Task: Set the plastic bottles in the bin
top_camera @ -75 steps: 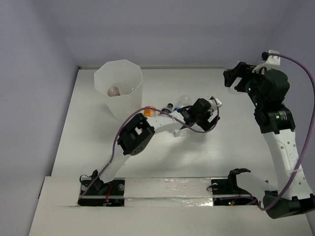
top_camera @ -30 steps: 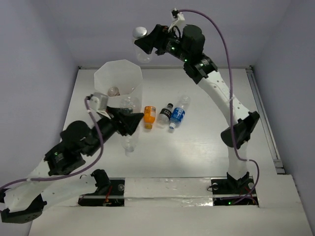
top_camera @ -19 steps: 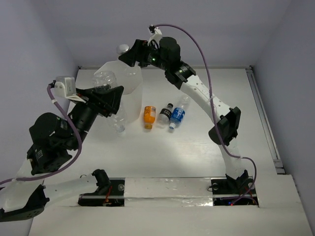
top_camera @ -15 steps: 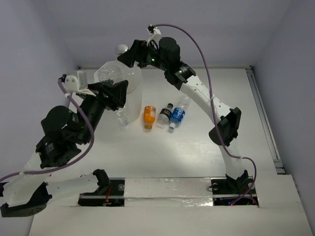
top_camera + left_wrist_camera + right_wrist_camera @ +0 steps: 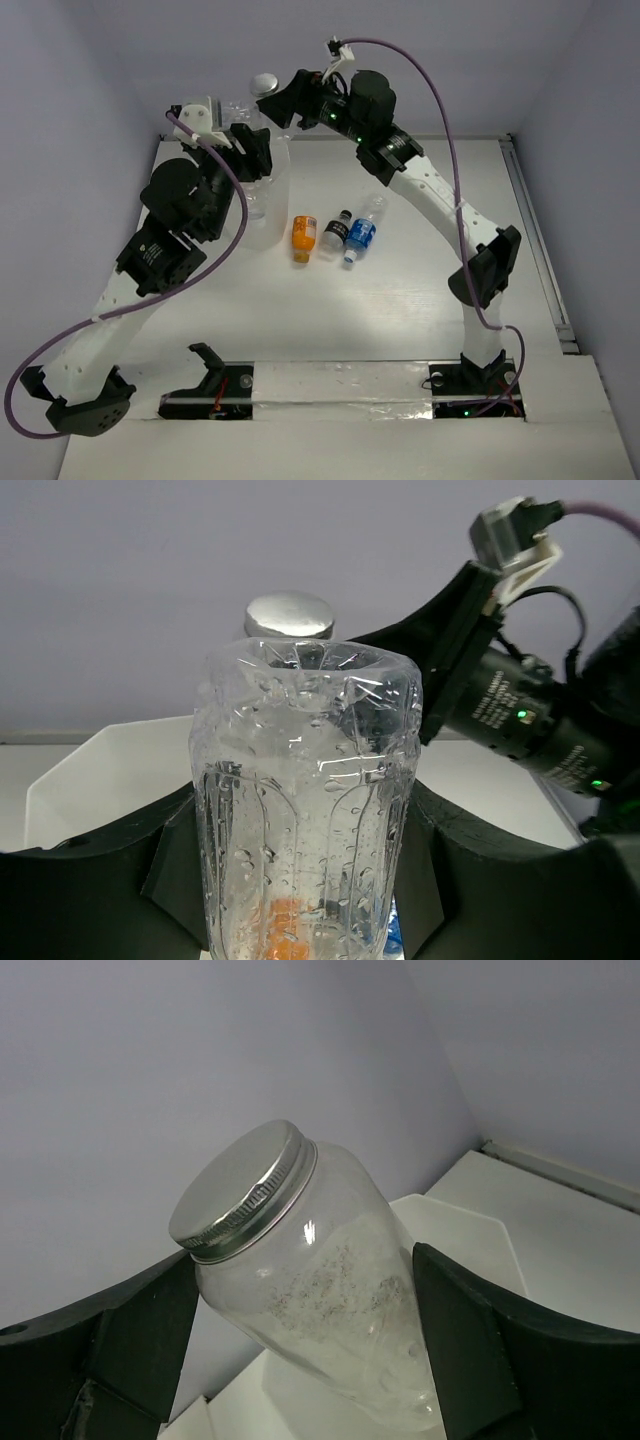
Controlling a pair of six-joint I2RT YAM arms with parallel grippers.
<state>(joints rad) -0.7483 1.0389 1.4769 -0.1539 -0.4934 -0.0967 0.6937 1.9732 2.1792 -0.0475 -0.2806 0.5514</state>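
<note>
The left pincer [image 5: 250,150], clamped on the long clear bottle [image 5: 300,810], has swung up from the table and now holds it over the bin [image 5: 270,210]. The right pincer [image 5: 310,1330] stays clamped on the squat bottle [image 5: 310,1280] (silver cap uppermost), shifted far left, with the bin rim below it. The orange bottle [image 5: 303,237] lies unmoved on the table [image 5: 420,300].

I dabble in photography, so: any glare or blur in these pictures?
Left wrist view: the long clear bottle looks sharp, droplets glinting. Right wrist view: a small glare streak on the squat bottle. Top view: even light, bright white table, faint shadows.
</note>
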